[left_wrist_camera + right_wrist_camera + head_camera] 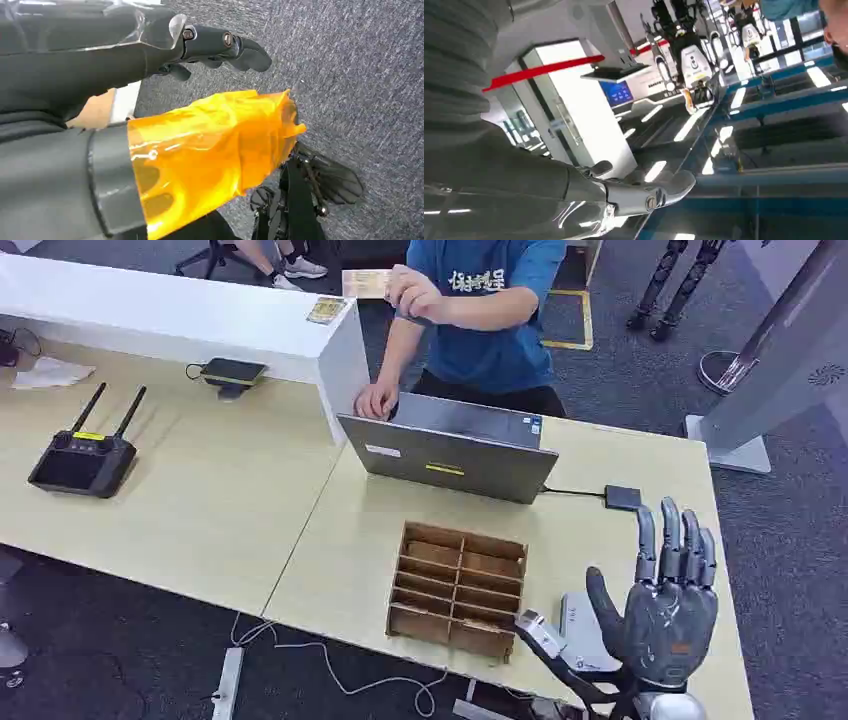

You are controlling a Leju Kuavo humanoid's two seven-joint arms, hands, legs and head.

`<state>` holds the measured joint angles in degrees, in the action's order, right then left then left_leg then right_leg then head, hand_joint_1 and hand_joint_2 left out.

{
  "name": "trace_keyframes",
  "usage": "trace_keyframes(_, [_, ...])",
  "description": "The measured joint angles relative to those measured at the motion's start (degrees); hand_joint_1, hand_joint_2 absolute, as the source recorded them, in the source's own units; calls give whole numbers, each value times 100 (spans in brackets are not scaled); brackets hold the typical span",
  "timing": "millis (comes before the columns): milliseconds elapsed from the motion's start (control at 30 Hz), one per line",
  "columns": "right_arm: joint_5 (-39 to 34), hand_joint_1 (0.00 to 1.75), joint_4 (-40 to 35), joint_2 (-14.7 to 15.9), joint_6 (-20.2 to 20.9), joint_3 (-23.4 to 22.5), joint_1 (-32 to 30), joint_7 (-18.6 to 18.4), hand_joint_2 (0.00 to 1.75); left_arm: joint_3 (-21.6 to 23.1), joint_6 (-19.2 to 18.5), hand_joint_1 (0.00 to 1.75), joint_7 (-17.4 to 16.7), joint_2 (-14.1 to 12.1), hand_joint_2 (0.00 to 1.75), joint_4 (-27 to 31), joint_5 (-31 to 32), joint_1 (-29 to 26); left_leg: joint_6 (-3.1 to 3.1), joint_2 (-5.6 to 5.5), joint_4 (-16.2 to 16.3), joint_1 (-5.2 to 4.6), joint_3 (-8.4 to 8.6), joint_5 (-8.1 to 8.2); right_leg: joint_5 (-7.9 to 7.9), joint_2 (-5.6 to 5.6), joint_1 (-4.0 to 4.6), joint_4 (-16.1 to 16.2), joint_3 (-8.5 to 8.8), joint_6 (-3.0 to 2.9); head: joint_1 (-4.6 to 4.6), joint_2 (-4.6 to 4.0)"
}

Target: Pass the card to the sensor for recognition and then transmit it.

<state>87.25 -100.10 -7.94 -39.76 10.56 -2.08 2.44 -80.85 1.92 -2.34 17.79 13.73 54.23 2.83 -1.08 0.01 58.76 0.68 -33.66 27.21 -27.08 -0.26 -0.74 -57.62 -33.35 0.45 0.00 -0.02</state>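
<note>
Not started on my side: person (480, 310) holds the card (365, 283). My right hand (665, 605) is raised, fingers spread, empty; left hand (220, 47) hangs, curled, w/o anything.

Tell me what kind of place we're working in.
Probably a robotics lab or demo hall: light wooden desks on grey carpet, a laptop and an antenna remote controller on them, and other humanoid robots standing in the background.
</note>
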Motion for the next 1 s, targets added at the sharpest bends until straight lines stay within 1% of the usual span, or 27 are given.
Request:
trace_keyframes(167, [0,0,52,230,0,-2,346,125,175,0,-15,0,-18,-7,0,0,72,0,0,-1,1,-1,1,-1,1,-1,-1,0,1,0,2,0])
trace_keyframes(233, [0,0,109,345,0,-2,545,121,175,0,-20,0,-42,-11,0,0,101,1,0,2,1,-1,1,-1,3,3,-1,0,-1,-1,0,0])
trace_keyframes(333, [0,0,320,578,0,0,1050,-88,175,4,-20,0,-59,-13,0,0,162,3,1,3,1,-1,3,-2,4,5,0,0,1,0,2,0])
trace_keyframes(400, [0,0,428,667,0,24,1202,-283,175,9,-22,0,-61,-15,0,0,188,4,2,1,1,-1,1,-3,4,2,0,0,4,0,2,0])
trace_keyframes(433, [0,0,545,768,0,105,1388,-567,175,15,-22,0,-75,-20,0,0,203,5,2,1,1,-1,1,-3,5,2,-1,0,4,1,2,0])
trace_keyframes(467, [0,0,701,889,2,250,1597,-929,175,28,-26,0,-88,-22,0,0,240,6,2,3,1,-2,-1,-4,10,4,-1,-1,2,-1,-2,0])
trace_keyframes(533, [2,0,1074,1115,26,637,2129,-1622,175,68,-59,0,-112,-30,0,0,297,15,1,13,2,-2,5,-5,15,16,-1,-1,1,-2,-2,0])
trace_keyframes(567, [2,0,1258,1196,65,821,2383,-1818,175,83,-72,0,-127,-33,0,0,328,26,2,14,2,-2,8,-7,15,18,-1,-1,2,-3,4,0])
trace_keyframes(633, [2,0,1596,1257,112,1052,2770,-1822,175,129,-77,0,-171,-46,0,0,387,33,2,11,3,-1,8,-7,15,15,-1,-1,2,-3,2,0])
trace_keyframes(700, [2,0,1944,1286,111,1169,3071,-1746,175,160,-83,0,-175,-52,0,0,396,37,-1,5,3,-1,7,-10,15,10,-1,-2,2,-3,2,0])
trace_keyframes(867, [2,0,2363,1297,90,1294,3409,-1643,175,195,-90,0,-177,-55,0,0,429,39,-1,1,3,1,1,-9,13,6,1,-3,1,-3,2,0])
trace_keyframes(900, [2,0,2448,1297,122,1309,3476,-1576,175,223,-103,0,-181,-59,0,0,465,40,-1,1,2,0,-4,-9,13,6,1,-3,0,-3,2,0])
trace_keyframes(1000, [2,0,2956,1231,426,1357,3974,-1414,175,278,-131,0,-234,-70,0,0,555,47,-1,10,3,-2,-4,-9,15,15,-1,-4,-7,-3,-2,0])
